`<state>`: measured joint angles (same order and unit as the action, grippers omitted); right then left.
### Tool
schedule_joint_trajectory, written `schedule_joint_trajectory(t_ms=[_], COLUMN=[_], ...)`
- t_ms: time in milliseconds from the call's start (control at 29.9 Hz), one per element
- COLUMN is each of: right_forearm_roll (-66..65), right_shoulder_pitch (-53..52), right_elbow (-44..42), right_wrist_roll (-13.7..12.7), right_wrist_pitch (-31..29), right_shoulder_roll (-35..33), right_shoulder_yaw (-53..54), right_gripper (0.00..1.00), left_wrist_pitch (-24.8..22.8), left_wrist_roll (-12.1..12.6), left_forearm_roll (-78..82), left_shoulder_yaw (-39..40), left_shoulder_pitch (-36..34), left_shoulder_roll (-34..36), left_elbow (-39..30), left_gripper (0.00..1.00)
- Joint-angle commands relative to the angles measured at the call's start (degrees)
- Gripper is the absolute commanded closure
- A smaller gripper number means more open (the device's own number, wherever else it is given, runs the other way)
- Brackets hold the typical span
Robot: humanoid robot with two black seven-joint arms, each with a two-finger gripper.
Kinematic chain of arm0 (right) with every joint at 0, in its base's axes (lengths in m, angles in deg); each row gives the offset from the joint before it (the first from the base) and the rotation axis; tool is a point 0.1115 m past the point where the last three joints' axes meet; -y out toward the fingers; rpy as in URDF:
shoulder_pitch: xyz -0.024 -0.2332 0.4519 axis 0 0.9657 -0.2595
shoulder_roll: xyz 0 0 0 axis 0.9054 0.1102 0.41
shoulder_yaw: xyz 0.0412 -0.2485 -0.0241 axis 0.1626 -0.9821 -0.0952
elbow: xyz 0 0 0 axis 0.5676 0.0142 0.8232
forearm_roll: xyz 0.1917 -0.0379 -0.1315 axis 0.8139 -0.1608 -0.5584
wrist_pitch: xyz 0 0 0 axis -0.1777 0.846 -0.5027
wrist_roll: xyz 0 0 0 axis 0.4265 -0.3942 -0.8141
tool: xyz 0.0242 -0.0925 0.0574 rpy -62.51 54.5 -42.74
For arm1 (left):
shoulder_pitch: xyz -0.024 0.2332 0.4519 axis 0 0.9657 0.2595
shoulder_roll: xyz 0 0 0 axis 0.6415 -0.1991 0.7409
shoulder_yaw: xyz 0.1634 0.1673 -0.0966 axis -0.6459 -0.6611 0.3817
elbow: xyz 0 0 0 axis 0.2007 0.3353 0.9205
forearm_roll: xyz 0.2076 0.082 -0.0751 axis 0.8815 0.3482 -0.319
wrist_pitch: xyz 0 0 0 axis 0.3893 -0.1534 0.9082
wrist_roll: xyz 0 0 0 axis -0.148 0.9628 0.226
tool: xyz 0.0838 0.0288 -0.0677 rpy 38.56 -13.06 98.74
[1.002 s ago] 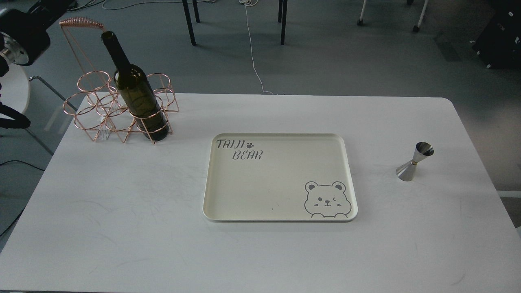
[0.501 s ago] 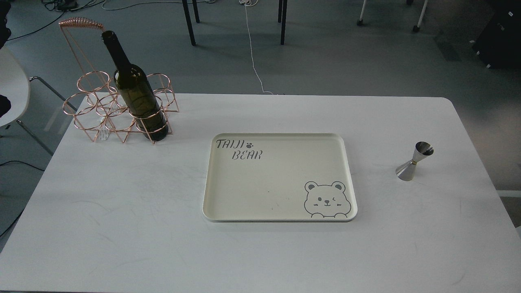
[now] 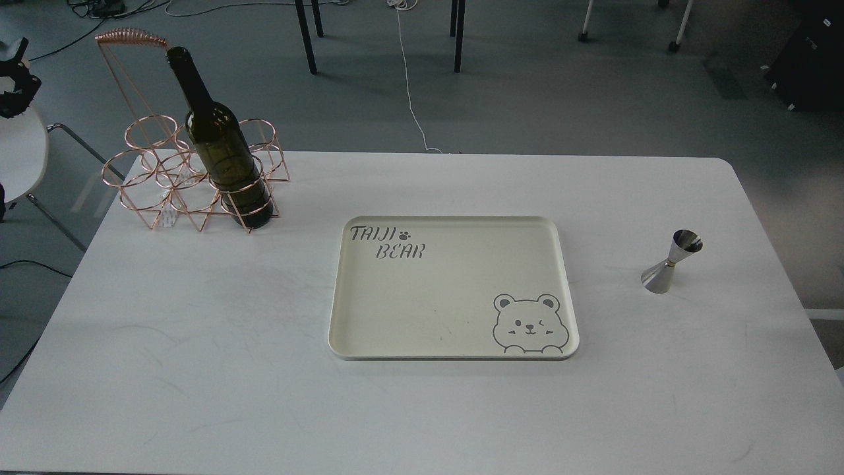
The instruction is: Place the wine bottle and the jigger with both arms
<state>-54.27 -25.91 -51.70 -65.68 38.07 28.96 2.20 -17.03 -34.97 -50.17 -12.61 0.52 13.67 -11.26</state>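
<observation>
The wine bottle [image 3: 224, 155], dark olive-green with a long neck, stands upright in a front ring of a copper wire rack [image 3: 165, 178] at the table's back left. The steel jigger [image 3: 671, 261] stands upright on the white table at the right, apart from the tray. A small black part of my left arm [image 3: 13, 78] shows at the far left edge, well left of the rack and off the table. Its fingers cannot be told apart. My right arm is out of view. Nothing is held that I can see.
A cream tray [image 3: 343, 330] printed with "TAIJI BEAR" and a bear face lies in the middle of the table, with nothing on it. A white chair [image 3: 23, 155] stands left of the table. Chair legs and cables are on the floor behind.
My left arm has drawn back from the upper left corner; only a small black part now shows at the left edge. Bottle, jigger and tray have not moved.
</observation>
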Motion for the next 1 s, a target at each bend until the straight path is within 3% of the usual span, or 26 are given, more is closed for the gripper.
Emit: schedule_joint_trajectory(t_ms=[0,134,434,668,969], right_forearm_roll=[5.7,11.4,15.9,15.9,15.7], right_shoulder_pitch=[1.0,2.2,6.8,10.2,11.7], right_elbow=[0.2,0.2,0.2,0.1,0.3], right_wrist_roll=[-3.5,-6.8,-6.9,-7.0,-6.8], right_wrist_pitch=[-1.1,-4.2,-6.2,-6.2,-6.2], right_shoulder_roll=[0.1,1.0,5.1,6.6,6.6], right_shoulder_yaw=[0.0,0.0,4.2,8.4,7.6], right_gripper=[0.01,0.01,0.01,0.01,0.01], left_wrist_pitch=[-3.3,-3.3,-3.3,-3.3,-3.3], left_wrist_roll=[0.1,0.0,0.1,2.2,2.0], left_forearm_roll=[-2.5,-4.5,-7.5,-7.5,-7.1], left_shoulder_yaw=[0.0,0.0,3.5,8.3,8.6], left_shoulder_pitch=[1.4,2.9,7.1,10.8,10.9], left_shoulder_roll=[-0.3,-0.9,-3.7,-5.5,-5.6], left_elbow=[0.1,0.1,0.1,-0.2,-0.3], left_gripper=[0.02,0.02,0.02,0.02,0.02])
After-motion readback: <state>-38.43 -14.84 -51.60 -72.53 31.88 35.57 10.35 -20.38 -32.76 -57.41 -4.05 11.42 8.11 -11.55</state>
